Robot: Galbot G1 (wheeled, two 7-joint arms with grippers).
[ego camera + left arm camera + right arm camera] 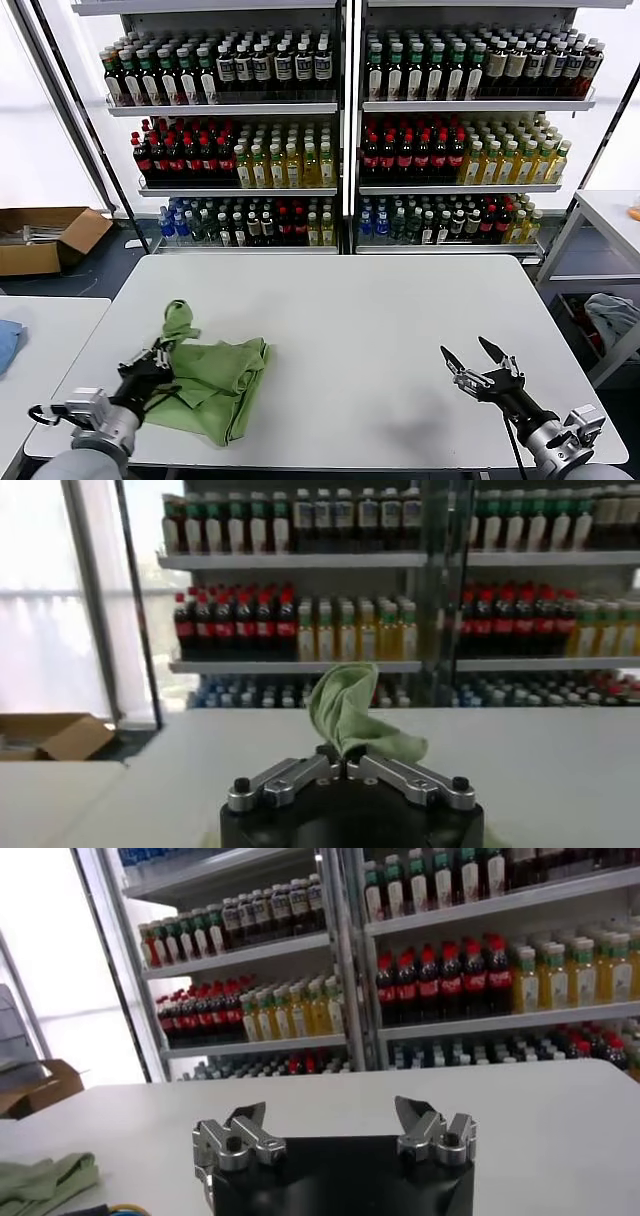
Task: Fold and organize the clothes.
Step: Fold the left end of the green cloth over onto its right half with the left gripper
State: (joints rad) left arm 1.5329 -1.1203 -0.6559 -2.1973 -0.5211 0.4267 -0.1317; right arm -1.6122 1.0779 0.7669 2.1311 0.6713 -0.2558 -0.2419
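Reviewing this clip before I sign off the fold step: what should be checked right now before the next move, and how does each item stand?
1. Left gripper shut on the green shirt: ok, the left wrist view shows fabric rising from between the closed fingers.
2. Right gripper open and free: ok, it holds nothing and hovers over a bare part of the table.
3. Shirt fully on the table: ok, though its near corner lies close to the front edge.
4. Shirt flat enough to fold: not ok, it is bunched.
5. Collar, buttons and logo patch located: cannot tell, none shows.
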